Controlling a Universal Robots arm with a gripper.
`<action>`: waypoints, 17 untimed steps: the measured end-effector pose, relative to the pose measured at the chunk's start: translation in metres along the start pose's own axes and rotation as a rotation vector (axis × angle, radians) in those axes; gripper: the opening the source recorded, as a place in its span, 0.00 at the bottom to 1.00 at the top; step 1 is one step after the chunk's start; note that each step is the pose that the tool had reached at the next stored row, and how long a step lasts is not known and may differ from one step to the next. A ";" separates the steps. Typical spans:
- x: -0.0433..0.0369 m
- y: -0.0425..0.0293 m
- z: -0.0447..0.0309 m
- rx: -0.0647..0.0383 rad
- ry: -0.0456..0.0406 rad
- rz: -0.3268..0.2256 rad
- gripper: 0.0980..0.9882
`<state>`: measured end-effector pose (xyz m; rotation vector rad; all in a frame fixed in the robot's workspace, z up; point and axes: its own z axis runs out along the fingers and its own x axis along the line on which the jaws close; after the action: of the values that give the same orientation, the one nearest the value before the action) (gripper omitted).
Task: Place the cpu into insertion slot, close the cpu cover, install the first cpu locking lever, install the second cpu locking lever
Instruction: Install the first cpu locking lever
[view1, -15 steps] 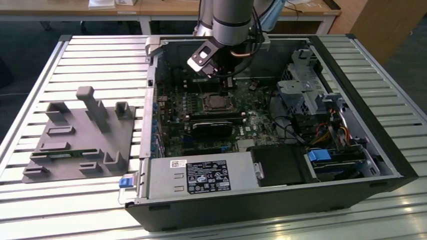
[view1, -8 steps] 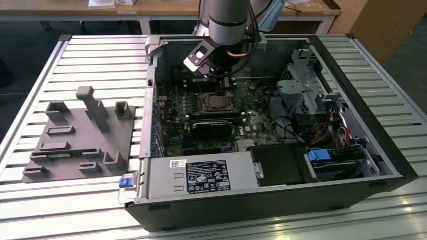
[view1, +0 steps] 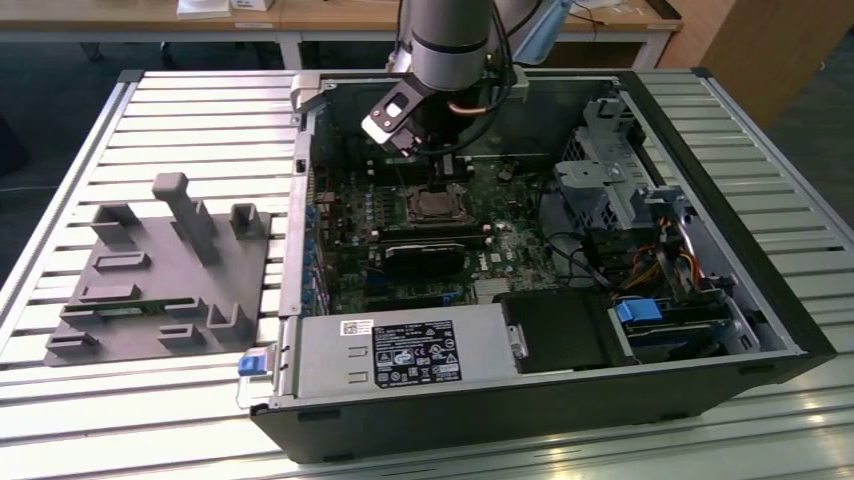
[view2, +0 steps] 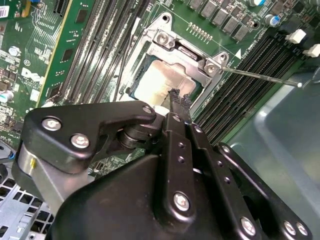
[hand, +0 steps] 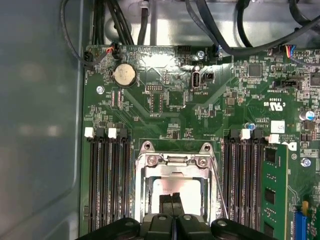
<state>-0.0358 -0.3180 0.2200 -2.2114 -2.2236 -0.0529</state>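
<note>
**Clenched tool resting over the seated cpu**

The tool (hand: 171, 196) is clenched, its two black fingers pressed flat together with nothing between them. In the first wrist view its tips sit over the middle of the cpu (hand: 165, 184). They seem to touch the chip's pale metal top, though contact is hard to judge. The cpu lies flat on the green motherboard (hand: 165, 105). The cpu cover (hand: 175, 171), a silvery frame, is down around the cpu, which shows through its square window. A thin lever rod (view2: 260, 77) slants away from one corner of the cover, just beside the cpu. Dark memory slots (hand: 107, 175) flank the cpu on both sides. In the exterior view the arm (view1: 447, 40) reaches down to the cpu inside an open computer case (view1: 534, 415) on a slatted surface (view1: 80, 120).
</note>
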 end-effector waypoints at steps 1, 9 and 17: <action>0.0000 -0.0002 0.0000 0.000 0.0001 0.000 0.02; 0.0000 -0.0004 0.0000 0.000 0.0001 0.000 0.02; 0.0001 -0.0003 -0.0050 0.000 0.0000 0.000 0.02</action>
<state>-0.0362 -0.3180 0.2250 -2.2114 -2.2233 -0.0526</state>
